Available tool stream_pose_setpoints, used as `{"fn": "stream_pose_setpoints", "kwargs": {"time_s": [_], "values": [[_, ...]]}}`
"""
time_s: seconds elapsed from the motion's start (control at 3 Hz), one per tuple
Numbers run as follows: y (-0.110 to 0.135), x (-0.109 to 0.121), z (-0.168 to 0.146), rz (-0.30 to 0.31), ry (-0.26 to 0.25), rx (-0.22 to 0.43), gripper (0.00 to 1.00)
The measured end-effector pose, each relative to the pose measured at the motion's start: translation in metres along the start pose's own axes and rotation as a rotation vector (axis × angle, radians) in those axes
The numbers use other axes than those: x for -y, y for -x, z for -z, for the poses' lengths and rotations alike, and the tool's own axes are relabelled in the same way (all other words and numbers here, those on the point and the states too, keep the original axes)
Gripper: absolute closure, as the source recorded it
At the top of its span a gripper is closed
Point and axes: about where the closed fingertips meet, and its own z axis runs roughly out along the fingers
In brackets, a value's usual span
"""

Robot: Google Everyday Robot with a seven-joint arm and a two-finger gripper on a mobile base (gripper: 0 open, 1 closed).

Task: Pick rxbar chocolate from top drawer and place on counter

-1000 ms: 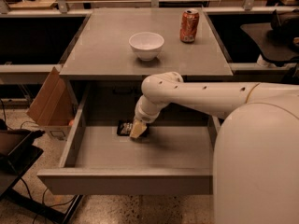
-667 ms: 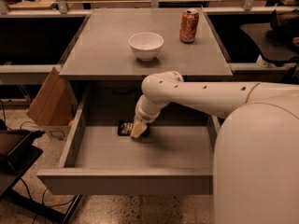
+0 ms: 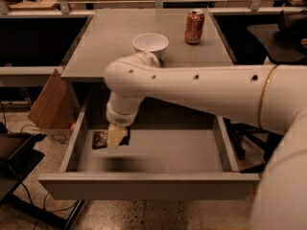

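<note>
Claw [image 3: 115, 137] is hanging inside the open drawer [image 3: 148, 188], near its left wall, pointing straight down from the white arm [image 3: 192, 87] that is reaching in from the right. It is clamping the bar [image 3: 100, 140], whose black wrapper is sticking out to the left of the pale tips and a little to the right behind them. The bar is lying flat and seems to be floating just above the drawer floor, with a soft dark shadow showing on the floor below and to the right. Above the drawer, the bench [image 3: 110, 37] is carrying a white bowl [image 3: 150, 44] near its front edge and an orange can [image 3: 194, 27] standing farther back to the right. A cardboard box [image 3: 50, 104] is leaning beside the cabinet on the left.
</note>
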Motion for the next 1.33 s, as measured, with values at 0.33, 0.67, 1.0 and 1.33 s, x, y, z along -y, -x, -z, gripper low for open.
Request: {"fn": "stream_pose_setpoints", "kwargs": {"time_s": [0.33, 0.67, 1.0, 1.33], "values": [[0.114, -0.044, 0.146, 0.063, -0.070, 0.016, 1.00], [0.154, -0.040, 0.235, 0.096, -0.134, 0.042, 1.00], [0.144, -0.004, 0.270, 0.054, -0.117, -0.009, 1.00], [0.098, 0.076, 0.259, -0.077, -0.058, -0.037, 1.00]]}}
